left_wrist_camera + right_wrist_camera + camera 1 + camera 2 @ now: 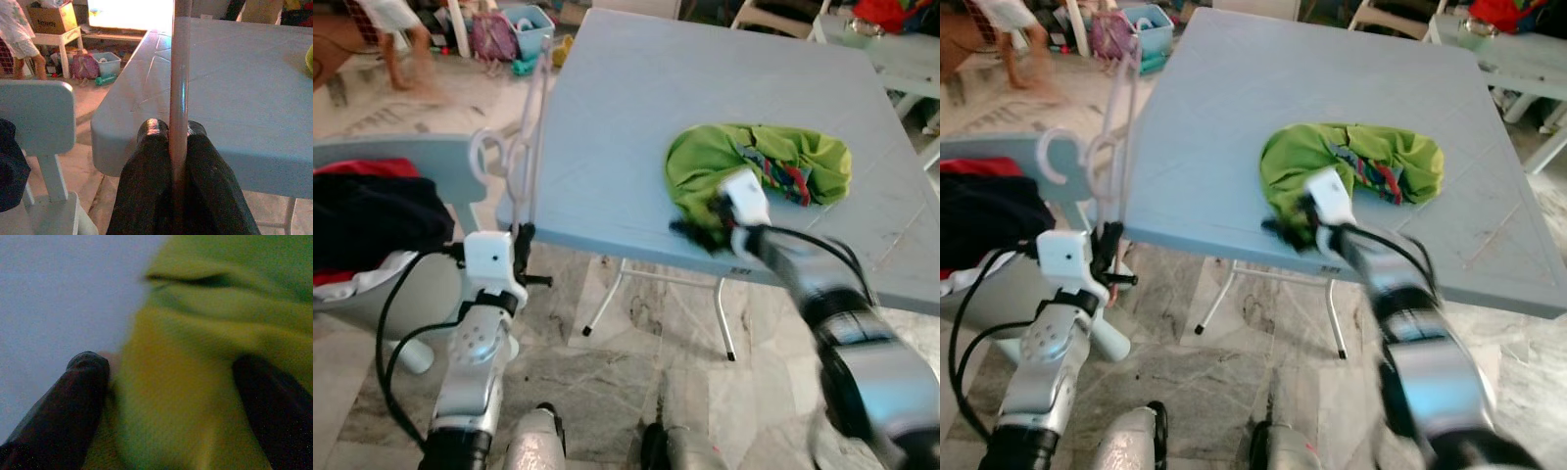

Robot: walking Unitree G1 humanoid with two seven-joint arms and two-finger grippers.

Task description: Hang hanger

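A pale plastic hanger point(522, 147) stands upright beside the left edge of the blue table point(626, 108), hook towards the left. My left gripper point(521, 238) is shut on its lower bar, and in the left wrist view the bar point(179, 88) runs up between the two closed fingers point(151, 147). A crumpled green shirt point(764, 166) lies on the table near its front edge. My right gripper point(700, 230) is at the shirt's near left side. In the right wrist view its fingers point(73, 396) stand apart, open, with green cloth point(186, 382) bulging between them.
A pale blue chair point(431, 162) at the left carries dark and red clothes point(372, 215). A person's legs point(401, 54) and a blue bin point(530, 24) are on the floor at the back left. White folding table legs point(607, 299) stand under the table.
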